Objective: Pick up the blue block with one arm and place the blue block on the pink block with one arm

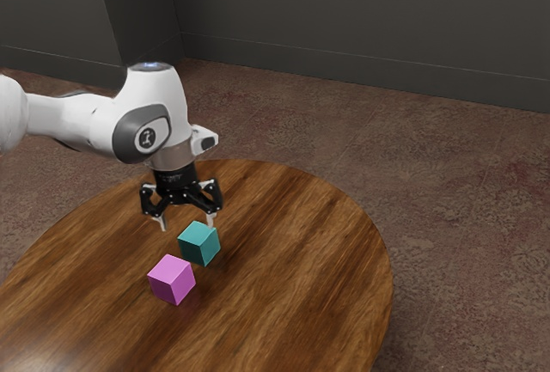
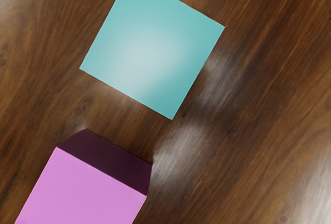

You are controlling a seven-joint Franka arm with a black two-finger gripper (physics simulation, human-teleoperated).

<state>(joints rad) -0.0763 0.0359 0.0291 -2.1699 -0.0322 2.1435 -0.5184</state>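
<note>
The table (image 1: 326,243), a single round top of dark glossy wood with streaked grain and soft bright reflections, comes closest to the exterior camera with its near edge. Two cubes rest flat on it. One is the pink block (image 1: 171,279), standing nearer that edge, matte and sharp-cornered, its shaded side a deep purple. The other is the blue block (image 1: 199,244), a teal-tinted cube of the same plain, smooth finish, set just behind the pink one and a little toward the exterior view's right. In the wrist view the blue block (image 2: 152,48) shows its square top turned cornerwise, and the pink block (image 2: 83,193) lies near it. A strip of bare table (image 2: 269,131) runs between them, so the two are apart and not stacked. One arm (image 1: 129,118), with a white, rounded shell and a grey joint cap, reaches in from the exterior view's left. It carries one black pincer (image 1: 186,220) pointing straight down. Its two fingers are spread wide and hold nothing; the tips hang just above the blue block's top, over its far side, without gripping it. Around the table lies a mottled brown floor (image 1: 447,157), which meets a flat dark grey wall (image 1: 344,11).
</note>
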